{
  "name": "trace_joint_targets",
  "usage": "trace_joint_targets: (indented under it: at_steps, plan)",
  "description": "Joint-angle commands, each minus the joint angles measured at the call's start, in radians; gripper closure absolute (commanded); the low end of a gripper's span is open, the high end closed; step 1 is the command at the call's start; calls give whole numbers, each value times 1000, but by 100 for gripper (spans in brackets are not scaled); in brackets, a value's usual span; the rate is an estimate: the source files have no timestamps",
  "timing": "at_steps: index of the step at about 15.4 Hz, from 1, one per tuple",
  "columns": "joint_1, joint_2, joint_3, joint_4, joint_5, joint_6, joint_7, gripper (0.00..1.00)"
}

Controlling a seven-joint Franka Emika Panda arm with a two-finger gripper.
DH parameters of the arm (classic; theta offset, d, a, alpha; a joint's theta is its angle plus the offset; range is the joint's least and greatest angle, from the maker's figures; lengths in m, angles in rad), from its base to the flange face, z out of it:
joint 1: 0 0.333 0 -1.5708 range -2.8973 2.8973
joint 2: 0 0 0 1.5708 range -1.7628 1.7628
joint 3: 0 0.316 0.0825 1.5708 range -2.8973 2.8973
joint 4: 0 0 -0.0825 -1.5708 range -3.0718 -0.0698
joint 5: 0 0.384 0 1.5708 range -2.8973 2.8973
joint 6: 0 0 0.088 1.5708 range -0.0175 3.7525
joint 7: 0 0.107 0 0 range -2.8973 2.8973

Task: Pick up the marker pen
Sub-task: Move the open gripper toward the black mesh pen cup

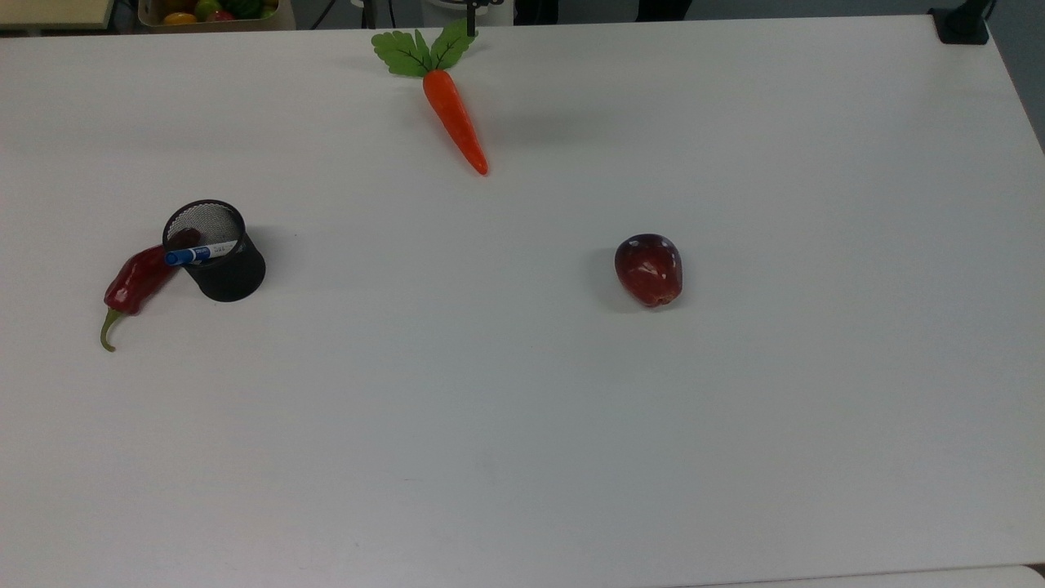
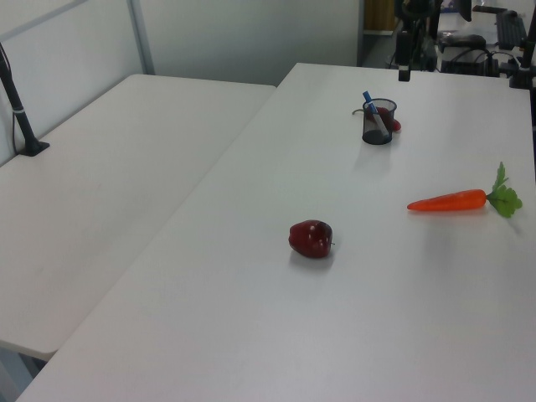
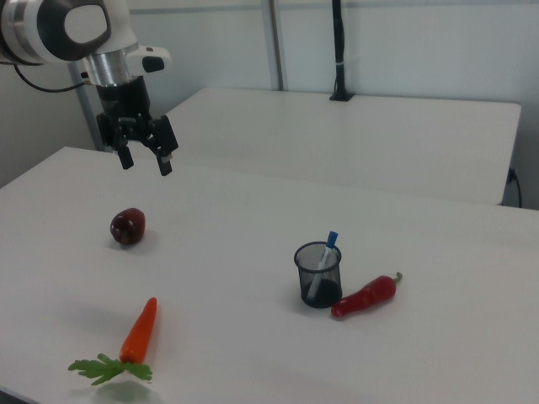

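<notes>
In the black mesh cup (image 3: 318, 275) the marker pen (image 3: 322, 265) stands slanted, blue cap poking over the rim. A red chilli (image 3: 365, 296) lies against the cup. The gripper (image 3: 144, 158) hangs high, well apart, fingers spread wide and empty. I'd say it should come over the cup, line up with the cap, and pinch there without knocking the cup.

premises read as a robotics lab set up in an office-type room. long white tables (image 3: 354, 126) stand before pale partition walls (image 3: 404, 46), with a robot arm (image 3: 76, 29) at upper left of the right view. desks with dark equipment (image 2: 469, 42) sit at upper right of the left view.
</notes>
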Motion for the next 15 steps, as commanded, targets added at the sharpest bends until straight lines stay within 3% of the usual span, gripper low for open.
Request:
trace_joint_targets:
  at_steps: [1,9,15]
  plan:
    - [6,-10,-3,-16,-8,17,-5,0]
    - [-14,10,-19,-4,-6,49,-8,0]
    - [-119,55,-34,-2,-9,225,-7,0]
